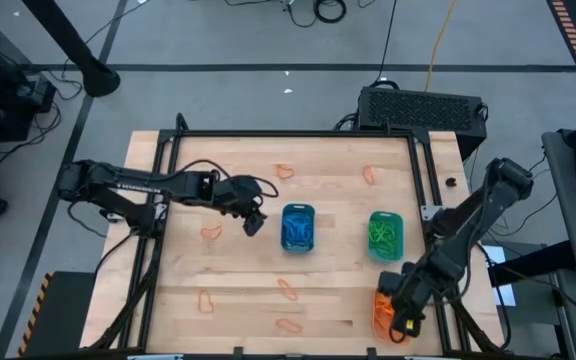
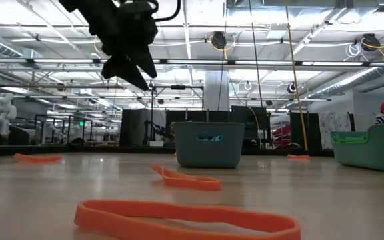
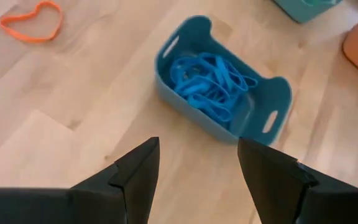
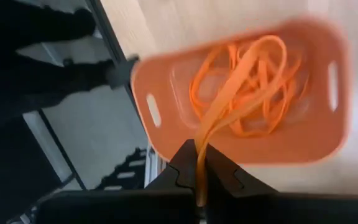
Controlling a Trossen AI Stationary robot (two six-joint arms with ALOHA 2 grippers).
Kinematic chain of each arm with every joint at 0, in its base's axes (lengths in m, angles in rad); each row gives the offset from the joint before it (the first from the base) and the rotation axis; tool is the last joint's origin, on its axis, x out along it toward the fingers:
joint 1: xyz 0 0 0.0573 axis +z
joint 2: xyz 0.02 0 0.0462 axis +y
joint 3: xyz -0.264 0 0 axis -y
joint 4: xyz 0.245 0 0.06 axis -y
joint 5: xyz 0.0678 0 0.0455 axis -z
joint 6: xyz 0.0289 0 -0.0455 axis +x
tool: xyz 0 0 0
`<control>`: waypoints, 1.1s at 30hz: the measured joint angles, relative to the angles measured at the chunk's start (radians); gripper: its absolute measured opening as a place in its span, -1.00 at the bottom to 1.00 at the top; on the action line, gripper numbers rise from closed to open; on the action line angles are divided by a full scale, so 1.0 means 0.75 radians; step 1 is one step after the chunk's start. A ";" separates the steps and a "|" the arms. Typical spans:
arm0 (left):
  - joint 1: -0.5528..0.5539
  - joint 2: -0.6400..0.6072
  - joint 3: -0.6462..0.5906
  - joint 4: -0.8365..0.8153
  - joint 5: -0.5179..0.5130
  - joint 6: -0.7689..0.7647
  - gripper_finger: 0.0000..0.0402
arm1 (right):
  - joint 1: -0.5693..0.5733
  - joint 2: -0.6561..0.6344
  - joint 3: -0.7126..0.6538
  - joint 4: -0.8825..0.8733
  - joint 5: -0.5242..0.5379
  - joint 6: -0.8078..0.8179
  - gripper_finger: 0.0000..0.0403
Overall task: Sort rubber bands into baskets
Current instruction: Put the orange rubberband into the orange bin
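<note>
The blue basket holds blue rubber bands and stands mid-table. My left gripper hovers open just left of it, above the wood, with nothing between its fingers. The teal-green basket with green bands stands to the blue one's right. The orange basket sits at the near right corner with orange bands inside. My right gripper hangs over it, shut on an orange rubber band. Several loose orange bands lie flat on the table. My right gripper pinches an orange rubber band between its two shut fingers, at one end of the loop, where its strands run together. The fingers point steeply down over the orange basket. The band hangs below them into the basket; whether it touches the bands there, I cannot tell.
Loose orange bands lie at the far middle, far right and near edge. A black frame runs round the wooden table. Loose orange bands lie between the blue basket and the near edge.
</note>
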 joint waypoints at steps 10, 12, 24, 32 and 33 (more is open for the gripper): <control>0.099 0.000 0.000 -0.471 0.088 0.102 0.11 | 0.112 0.165 0.000 0.035 -0.016 0.208 -1.00; 0.092 0.000 -0.017 -0.511 0.090 0.114 0.11 | 0.128 0.204 0.000 0.036 0.008 0.233 -0.99; 0.046 0.001 -0.153 -0.569 0.144 0.102 0.11 | 0.129 0.324 0.000 0.050 -0.006 0.304 -0.73; 0.004 0.001 -0.157 -0.636 0.135 0.034 0.11 | 0.106 0.308 0.000 0.111 -0.098 0.306 -0.28; -0.002 0.001 -0.157 -0.648 0.118 0.033 0.11 | 0.103 0.304 0.000 0.112 -0.112 0.307 -0.23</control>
